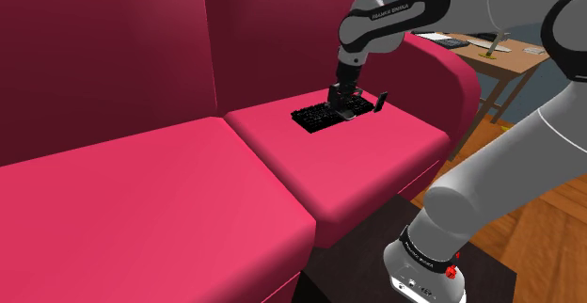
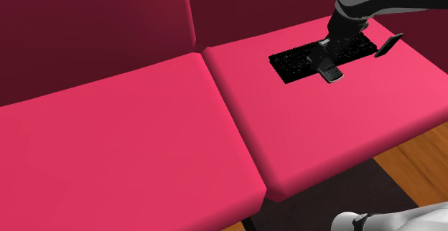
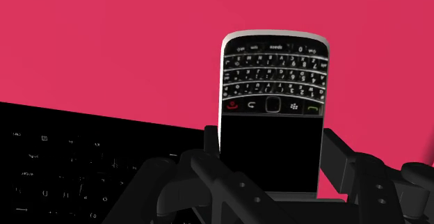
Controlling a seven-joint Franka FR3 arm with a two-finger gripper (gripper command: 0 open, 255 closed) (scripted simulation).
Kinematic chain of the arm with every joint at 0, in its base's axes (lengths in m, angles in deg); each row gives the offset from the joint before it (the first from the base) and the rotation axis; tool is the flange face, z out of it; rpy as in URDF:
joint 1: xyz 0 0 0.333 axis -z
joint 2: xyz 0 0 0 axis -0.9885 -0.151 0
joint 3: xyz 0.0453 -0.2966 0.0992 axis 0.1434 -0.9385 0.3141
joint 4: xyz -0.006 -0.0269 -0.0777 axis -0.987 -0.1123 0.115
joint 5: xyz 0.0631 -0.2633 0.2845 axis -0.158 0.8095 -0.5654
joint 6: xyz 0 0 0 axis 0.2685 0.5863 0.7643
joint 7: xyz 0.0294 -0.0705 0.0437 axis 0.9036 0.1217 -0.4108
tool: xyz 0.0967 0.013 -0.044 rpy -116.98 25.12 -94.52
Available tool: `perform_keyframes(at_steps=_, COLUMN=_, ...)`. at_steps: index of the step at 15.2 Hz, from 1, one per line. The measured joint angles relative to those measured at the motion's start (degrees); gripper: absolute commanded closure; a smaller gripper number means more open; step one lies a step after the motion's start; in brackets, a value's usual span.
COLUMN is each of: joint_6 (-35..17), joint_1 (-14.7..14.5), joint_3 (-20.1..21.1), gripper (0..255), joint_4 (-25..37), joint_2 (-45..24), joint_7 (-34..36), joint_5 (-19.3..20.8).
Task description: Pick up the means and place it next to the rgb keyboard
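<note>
A black phone with a silver rim and a small key pad is clasped at its screen end between my gripper's two fingers. In the second exterior view the phone is low over the pink sofa cushion, just off the front edge of the black keyboard, with the gripper reaching down onto it. From the shoulder view the gripper stands upright over the keyboard on the sofa's right seat. Whether the phone touches the cushion I cannot tell.
A small black object stands tilted on the cushion just past the keyboard's far end. The sofa's backrest and armrest bound the seat. A wooden table stands beyond the armrest.
</note>
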Motion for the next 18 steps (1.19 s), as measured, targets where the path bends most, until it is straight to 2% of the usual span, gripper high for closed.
perform_keyframes(at_steps=10, joint_6=0.8, joint_1=6.4, joint_3=-9.3, gripper=255, joint_4=3.6, joint_2=-3.1, joint_7=-14.4, joint_5=2.4)
perform_keyframes(at_steps=18, joint_6=1.5, joint_1=11.0, joint_3=-16.1, gripper=255, joint_4=10.7, joint_2=-10.0, joint_7=-26.4, joint_5=1.8)
